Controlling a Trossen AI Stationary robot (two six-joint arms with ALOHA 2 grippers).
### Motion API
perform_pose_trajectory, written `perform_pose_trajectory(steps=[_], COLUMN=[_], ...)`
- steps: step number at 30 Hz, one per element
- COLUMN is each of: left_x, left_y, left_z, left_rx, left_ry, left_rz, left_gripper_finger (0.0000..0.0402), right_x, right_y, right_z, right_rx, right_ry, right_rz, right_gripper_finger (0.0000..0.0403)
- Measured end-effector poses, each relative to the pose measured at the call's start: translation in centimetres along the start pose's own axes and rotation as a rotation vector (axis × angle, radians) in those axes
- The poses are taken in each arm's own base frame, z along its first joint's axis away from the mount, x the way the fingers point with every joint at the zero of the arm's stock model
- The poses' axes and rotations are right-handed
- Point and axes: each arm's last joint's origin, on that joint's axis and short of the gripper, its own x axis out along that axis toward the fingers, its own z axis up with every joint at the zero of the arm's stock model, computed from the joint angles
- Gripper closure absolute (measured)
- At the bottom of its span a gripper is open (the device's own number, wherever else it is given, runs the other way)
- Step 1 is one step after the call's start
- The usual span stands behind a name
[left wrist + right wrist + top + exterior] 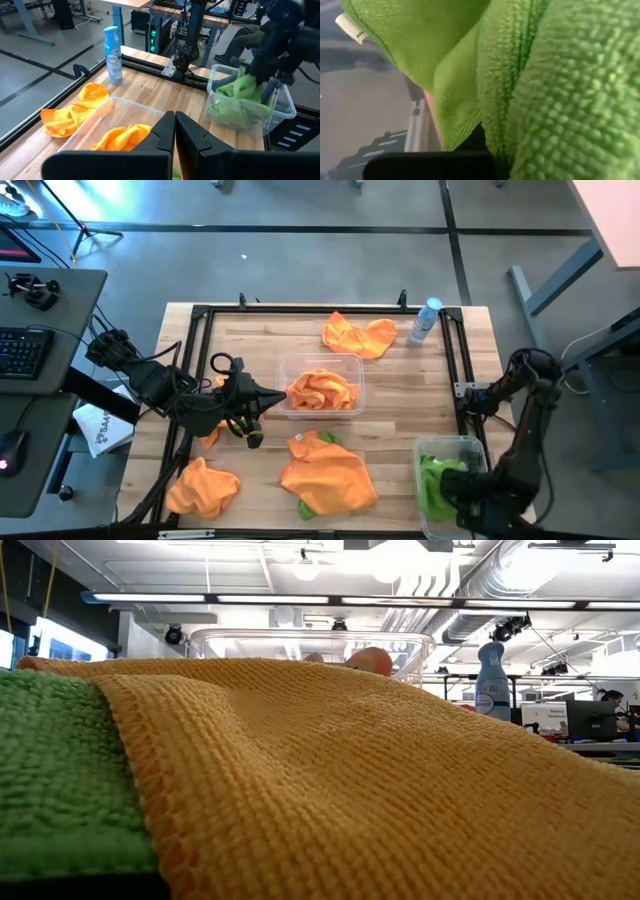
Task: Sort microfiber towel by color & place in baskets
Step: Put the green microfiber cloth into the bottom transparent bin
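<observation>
A clear basket (300,362) at mid-table holds orange towels (322,390). My left gripper (252,423) hovers just left of it, fingers shut and empty (175,131). A second clear basket (470,445) at the near right corner holds green towels (432,480). My right gripper (452,485) is down inside it, among the green cloth (545,75), which fills its wrist view. Loose orange towels lie at the far side (358,335), near left (200,485) and near middle (330,475). The near-middle towel rests on a green towel (305,508).
A spray bottle with a blue cap (425,320) lies near the far right corner. A black metal frame (300,310) runs around the tabletop. A small orange cloth (210,435) lies under my left arm. Bare wood shows between the two baskets.
</observation>
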Motion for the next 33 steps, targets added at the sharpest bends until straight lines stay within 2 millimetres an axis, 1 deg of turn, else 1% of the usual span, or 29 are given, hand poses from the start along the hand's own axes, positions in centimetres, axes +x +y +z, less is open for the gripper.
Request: perform_pose_trajectory(steps=[3,5,12,16,21,24,28,33], left_x=[0.0,0.0,0.0,0.0,0.0,0.0,0.0,0.4], left_y=[0.0,0.0,0.0,0.0,0.0,0.0,0.0,-0.1], left_z=[0.0,0.0,0.0,0.0,0.0,0.0,0.0,-0.1], left_rx=[0.0,0.0,0.0,0.0,0.0,-0.001,-0.003,0.019], left_ry=[0.0,0.0,-0.004,-0.005,-0.005,-0.006,-0.016,-0.024], left_rz=[0.0,0.0,0.007,0.008,0.009,0.01,0.029,0.063], left_gripper_finger=[0.0401,0.0401,0.0401,0.0401,0.0401,0.0401,0.0401,0.0401], right_x=[2.0,3.0,5.3,6.9,8.5,9.1,9.2,8.7], right_y=[0.1,-0.3,-2.0,-2.5,-3.3,-3.7,-3.7,-3.3], right_z=[0.4,0.7,1.6,1.7,1.4,1.2,1.1,1.3], right_rx=[-0.044,-0.063,-0.128,-0.219,-0.237,-0.237,-0.237,-0.244], right_ry=[0.005,0.009,0.046,0.122,0.125,0.129,0.131,0.15], right_rz=[0.057,0.055,-0.018,0.037,0.044,0.042,0.046,0.063], right_gripper_finger=[0.0403,0.0403,0.0403,0.0403,0.0403,0.0403,0.0399,0.0365])
